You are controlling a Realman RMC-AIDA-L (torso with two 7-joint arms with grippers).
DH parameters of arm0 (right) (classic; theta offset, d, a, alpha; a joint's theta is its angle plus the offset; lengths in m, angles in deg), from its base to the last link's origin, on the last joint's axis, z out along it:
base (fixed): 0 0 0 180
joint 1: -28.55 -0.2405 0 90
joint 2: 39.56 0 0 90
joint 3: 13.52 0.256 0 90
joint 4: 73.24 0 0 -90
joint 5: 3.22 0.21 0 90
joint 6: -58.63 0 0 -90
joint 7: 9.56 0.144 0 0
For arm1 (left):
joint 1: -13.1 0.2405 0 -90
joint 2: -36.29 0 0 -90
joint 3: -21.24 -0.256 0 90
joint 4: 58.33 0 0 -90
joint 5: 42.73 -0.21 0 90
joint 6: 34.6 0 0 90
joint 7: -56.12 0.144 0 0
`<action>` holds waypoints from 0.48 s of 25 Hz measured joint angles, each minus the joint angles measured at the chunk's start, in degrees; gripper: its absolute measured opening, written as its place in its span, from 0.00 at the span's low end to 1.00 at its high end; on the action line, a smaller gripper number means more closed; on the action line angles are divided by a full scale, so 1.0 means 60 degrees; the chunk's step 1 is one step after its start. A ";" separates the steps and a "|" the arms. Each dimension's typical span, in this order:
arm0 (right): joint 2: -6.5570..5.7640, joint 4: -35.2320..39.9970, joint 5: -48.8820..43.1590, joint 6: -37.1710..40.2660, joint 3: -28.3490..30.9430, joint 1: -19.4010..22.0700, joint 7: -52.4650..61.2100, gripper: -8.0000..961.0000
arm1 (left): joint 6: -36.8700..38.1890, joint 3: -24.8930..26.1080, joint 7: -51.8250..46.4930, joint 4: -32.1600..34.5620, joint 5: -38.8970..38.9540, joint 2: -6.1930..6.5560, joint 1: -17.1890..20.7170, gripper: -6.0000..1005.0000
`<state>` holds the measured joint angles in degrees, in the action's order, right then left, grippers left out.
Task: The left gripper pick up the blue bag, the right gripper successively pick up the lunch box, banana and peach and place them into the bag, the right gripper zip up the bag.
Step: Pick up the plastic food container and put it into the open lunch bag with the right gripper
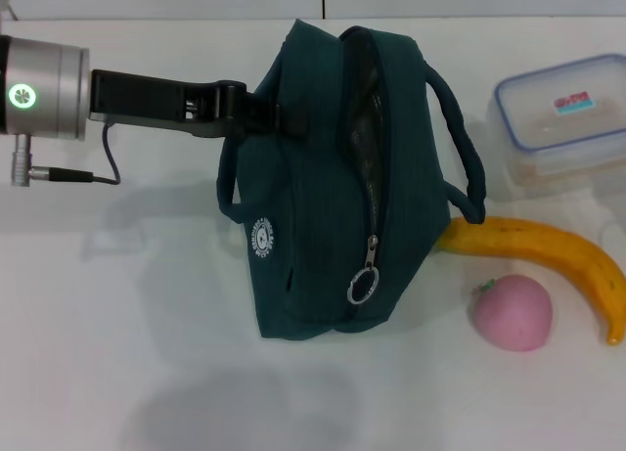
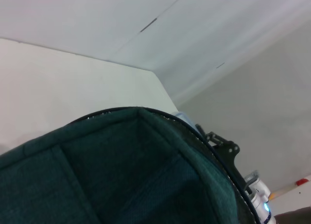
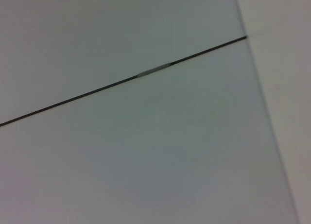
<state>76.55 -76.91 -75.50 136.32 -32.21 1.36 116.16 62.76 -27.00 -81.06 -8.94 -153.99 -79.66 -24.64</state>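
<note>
Fingers of the left gripper (image 1: 256, 112): closed down on the near-side loop handle of the blue bag (image 1: 323, 226), at the bag's upper left corner in the head view. The fingertips are dark against dark fabric, so how deep the hold goes cannot be read. The arm reaches in from the left, silver wrist with its green light at the frame edge.

Bag: centre of the white table (image 1: 117, 353). It casts a broad shadow below itself, which suggests it is at least partly lifted, though contact with the table cannot be ruled out. Zipper mostly open, ring pull (image 1: 362, 287) hanging near the lower end, dark grey lining visible in the slot. The left wrist view shows teal fabric close up, with the table and wall beyond.

Right of the bag: the lunch box (image 1: 562, 118) sits at the far right, lid on. The banana (image 1: 548, 255) lies just below it, one end touching or almost touching the bag's side. The peach (image 1: 512, 312) is near the banana's inner curve.

Right gripper: seen at the right of the left wrist view; its wrist camera shows only a blank panel with a seam.

Progress, judged: bag pick-up is done or nearly so. All three items remain outside; three placements and the zip-up are left.
</note>
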 joint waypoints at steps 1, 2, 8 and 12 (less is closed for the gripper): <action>0.0000 -0.0038 0.0022 0.0090 0.0039 -0.0020 0.0002 0.11 | -0.0002 0.0000 0.0013 -0.0001 0.0000 -0.0006 -0.0008 0.05; 0.0000 -0.0058 0.0050 0.0185 0.0071 -0.0036 0.0002 0.11 | -0.0006 0.0000 0.0022 0.0000 0.0000 -0.0013 -0.0019 0.05; 0.0000 -0.0110 0.0108 0.1031 0.0686 -0.0231 0.0006 0.11 | -0.0056 -0.0001 0.0053 0.0003 0.0000 -0.0018 -0.0080 0.05; -0.0007 -0.0083 0.0246 0.1965 0.0859 -0.0532 0.0009 0.11 | -0.0057 -0.0001 -0.0020 0.0055 0.0019 -0.0009 -0.0110 0.05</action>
<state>76.50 -77.41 -74.02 148.11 -27.06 -1.83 116.21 62.42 -27.01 -81.18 -8.60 -153.88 -79.71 -25.31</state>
